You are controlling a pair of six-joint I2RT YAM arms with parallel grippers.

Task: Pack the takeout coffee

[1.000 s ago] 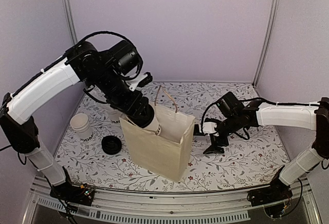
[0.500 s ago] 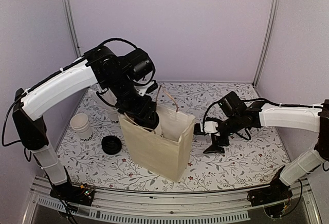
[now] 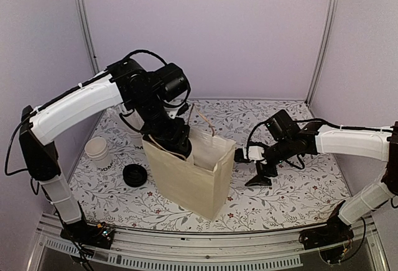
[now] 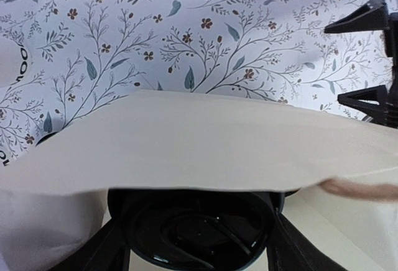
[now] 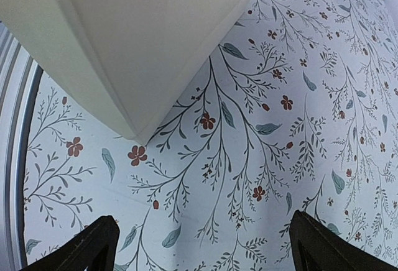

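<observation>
The takeout coffee shows only as its round black lid (image 4: 196,230) in the left wrist view, low inside the cream paper bag (image 3: 186,181). The bag's near rim (image 4: 186,153) crosses in front of it. My left gripper (image 4: 198,212) is shut on the coffee, one dark finger (image 4: 109,249) pressed against each side of the lid. From the top view my left gripper (image 3: 179,145) reaches down into the bag's open mouth, and the cup's body is hidden. My right gripper (image 3: 249,168) stands open just right of the bag, low over the table, nothing between its fingers (image 5: 93,246).
Lidless stacked white cups (image 3: 98,151) stand at the left, with a loose black lid (image 3: 135,174) in front of them. Another white cup (image 3: 133,137) stands behind the left arm. The bag's corner (image 5: 134,128) sits close ahead of my right gripper (image 5: 208,252).
My left arm has swung right and lowered the coffee deeper into the bag's mouth. The right arm has barely moved.
</observation>
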